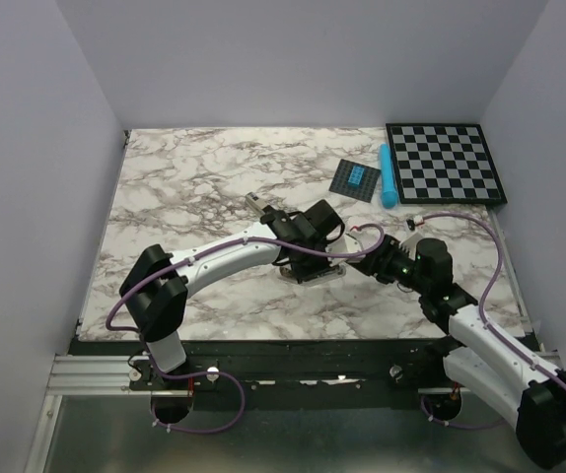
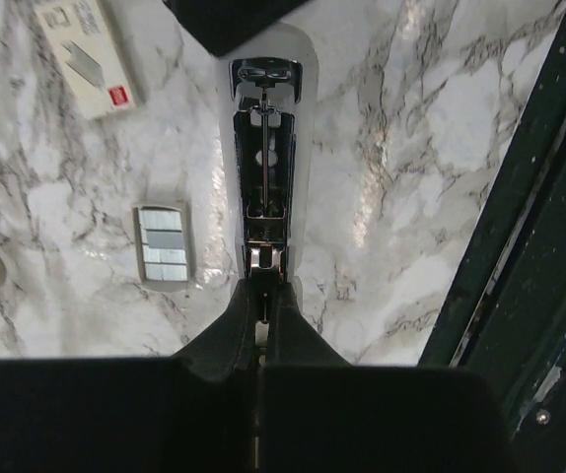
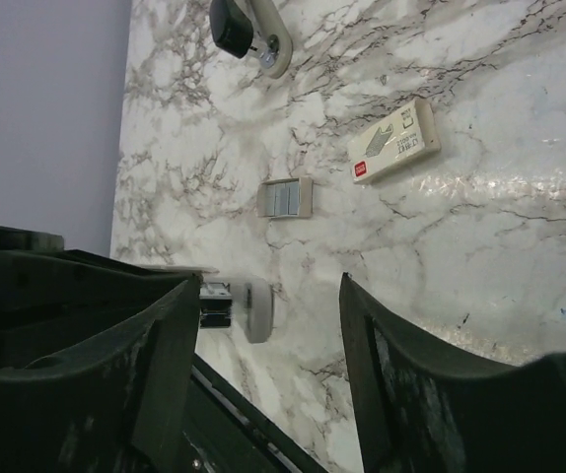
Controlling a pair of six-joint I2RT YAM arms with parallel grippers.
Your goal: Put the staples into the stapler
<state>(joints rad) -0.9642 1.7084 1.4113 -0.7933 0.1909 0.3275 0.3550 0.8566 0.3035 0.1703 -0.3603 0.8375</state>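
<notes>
Left end effector [image 2: 259, 301] is closed to a narrow pinch, tips right at the near end of the stapler [image 2: 263, 177]. The stapler lies open on the bench [image 2: 411, 118], silver channel facing up and running straight away from the fingertips. A pale sliver sits between the tips; can't tell what it is or whether it's gripped.

Right end effector [image 3: 273, 286] stands wide, nothing between the fingers. One rounded end of the stapler [image 3: 248, 307] shows just beyond them, not touching.

The staples [image 2: 162, 244], silvery strips in a small beige tray, lie just beside the stapler on its left in the left wrist view. The white staple box [image 2: 86, 54] with a red mark is further out, on the same side. Both are apart from either end effector.

In the top view all this sits mid-bench toward the near edge. The left wrist covers most of the stapler, and the staples can't be made out there. The stapler's far end is cut off by a dark part in the left wrist view. The print on the staple box is too small to read.
</notes>
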